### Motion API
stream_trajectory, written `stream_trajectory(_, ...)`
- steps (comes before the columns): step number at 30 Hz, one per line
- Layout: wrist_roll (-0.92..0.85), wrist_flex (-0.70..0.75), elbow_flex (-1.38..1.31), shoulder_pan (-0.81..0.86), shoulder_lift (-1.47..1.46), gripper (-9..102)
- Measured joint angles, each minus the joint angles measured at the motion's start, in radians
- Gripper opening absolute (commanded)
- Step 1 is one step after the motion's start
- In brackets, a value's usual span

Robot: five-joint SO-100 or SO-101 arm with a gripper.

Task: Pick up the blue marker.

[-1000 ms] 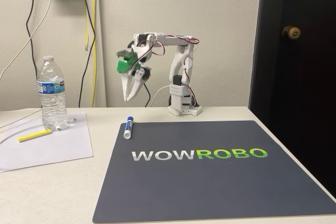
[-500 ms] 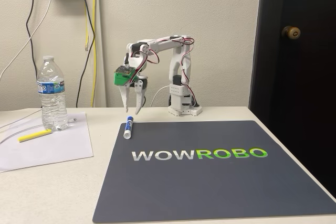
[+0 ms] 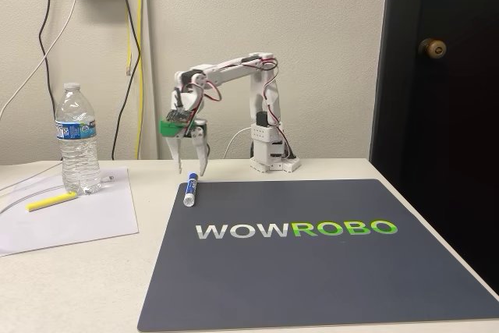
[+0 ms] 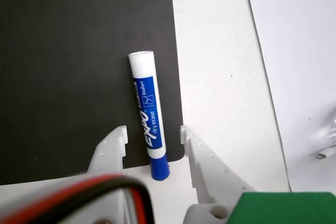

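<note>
On dark mat's [image 3: 312,271] edge lay blue marker [image 4: 147,113], cap toward 6 o'clock in wrist view. Jaws [image 4: 153,136] spread, straddling marker's cap end, not touching. Water bottle [image 3: 79,140] well off at 9 o'clock on table [image 3: 93,286].
</note>
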Motion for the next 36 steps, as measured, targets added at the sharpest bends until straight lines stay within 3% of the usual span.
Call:
stream_trajectory(17,-0.092,0.04,0.005,0.037,-0.074,27)
stream_trajectory(36,-0.086,-0.267,0.172,0.018,-0.078,60)
